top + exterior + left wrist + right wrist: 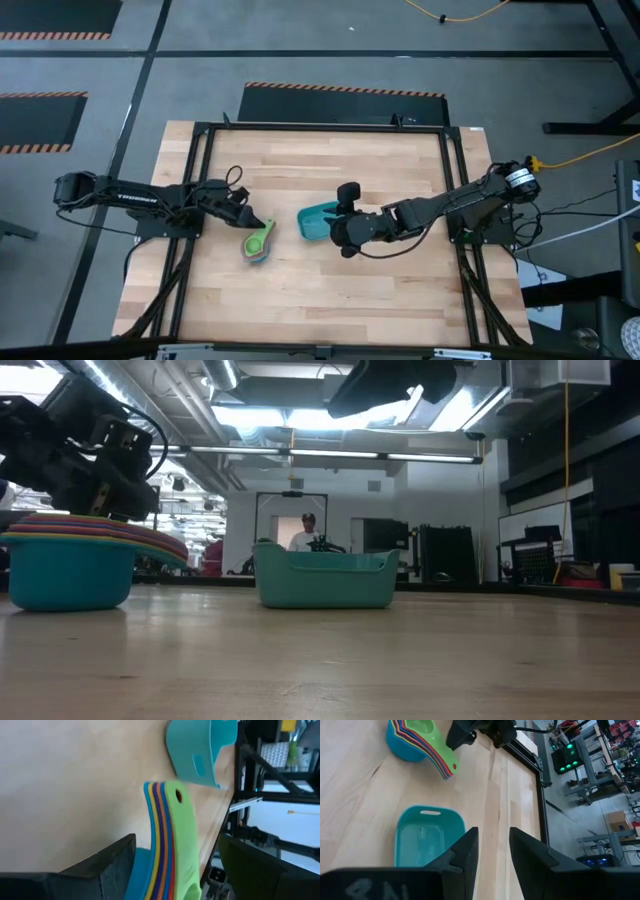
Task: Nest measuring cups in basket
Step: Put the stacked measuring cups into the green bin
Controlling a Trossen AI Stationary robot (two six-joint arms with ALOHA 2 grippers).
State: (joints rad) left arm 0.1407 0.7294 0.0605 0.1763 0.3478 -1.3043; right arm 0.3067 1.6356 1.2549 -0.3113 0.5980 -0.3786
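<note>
The measuring cups (258, 243) sit nested in one stack, green cup on top, and the stack stands on the table on the light blue bottom cup (70, 572). Their flat handles (167, 835) fan out toward the teal basket (318, 220). My left gripper (178, 840) is open just above the stack, a finger on each side of the handles with gaps showing. The basket (422, 840) stands upright on its base at mid-table, with nothing in it. My right gripper (492, 832) hovers above the basket's right side, open by a narrow gap.
Bare wooden table (330, 290) lies toward the near edge and beyond the basket toward the far edge. A dark metal frame (200, 180) runs round the table's sides. A person (306, 532) stands far off in the room behind.
</note>
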